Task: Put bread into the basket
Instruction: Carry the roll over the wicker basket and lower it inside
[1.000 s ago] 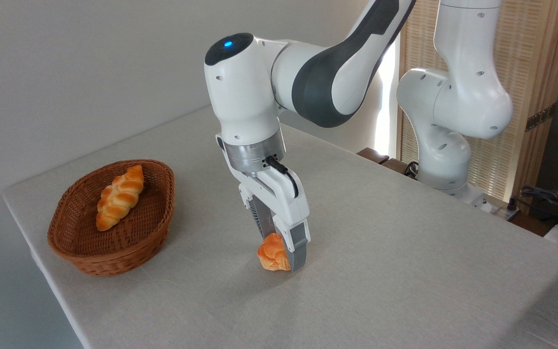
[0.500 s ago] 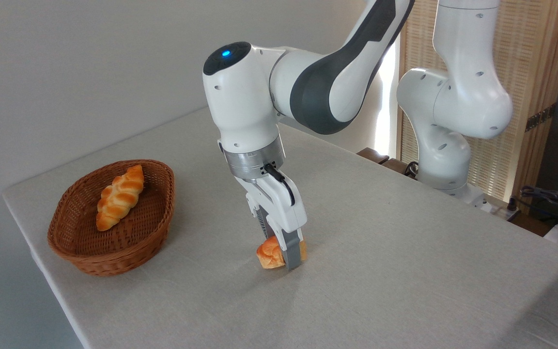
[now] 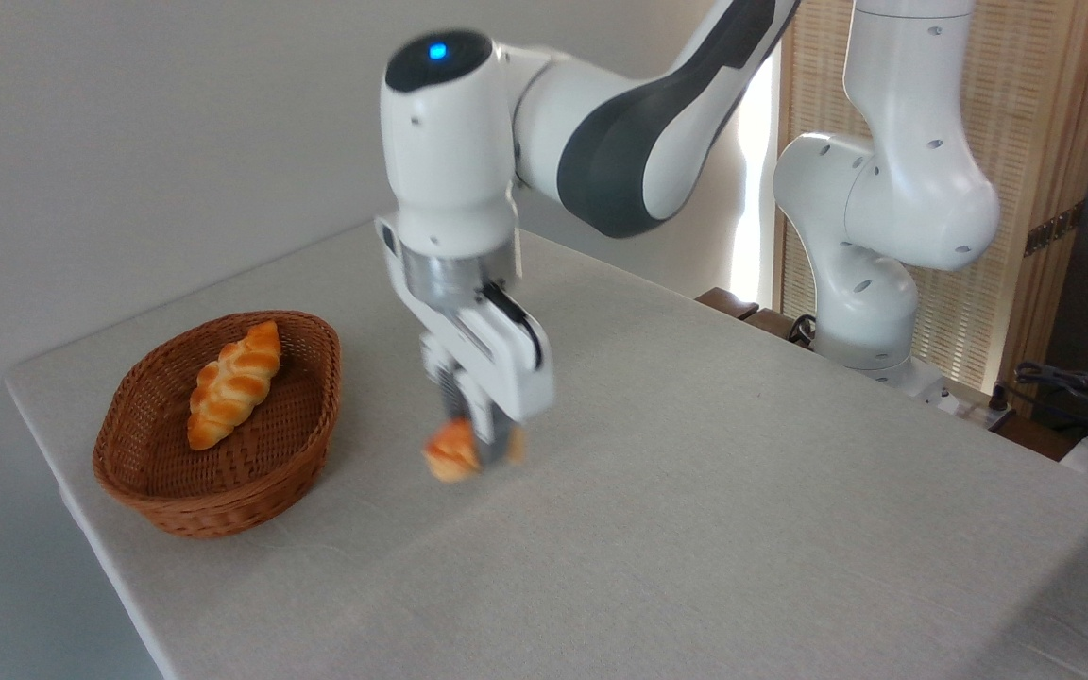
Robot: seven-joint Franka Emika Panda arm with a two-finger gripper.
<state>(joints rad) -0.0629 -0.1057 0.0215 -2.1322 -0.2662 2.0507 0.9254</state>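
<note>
Above the surface (image 3: 695,529), right of the basket (image 3: 313,416), we have the end effector (image 3: 480,451) clamped on the bread (image 3: 450,461). The bun is off the cloth, hanging in the air and motion-blurred, so we can't make out its swirl detail. One grey finger crosses in front of its right side; most of the orange shows to the left of that finger.

Bun sits near the basket's right rim but apart from it, with a strip of bare cloth between them. We see nothing lying on that strip.

Basket rests near the left corner of the surface, close to both the left and back edges. Inside it we see a braided loaf (image 3: 232,382) lying lengthwise on the far-left side of the floor, one tip leaning up toward the back rim. The near and right part of the basket floor is bare wicker.

Arm (image 3: 620,123) comes in from upper right; wrist points roughly straight down, blue light lit on the top joint. Arm base (image 3: 870,312) stands beyond the far right edge of the surface, in front of a slatted wooden screen (image 3: 1054,179). Some cables (image 3: 1073,392) sit at the far right, well away from the bread and basket.
</note>
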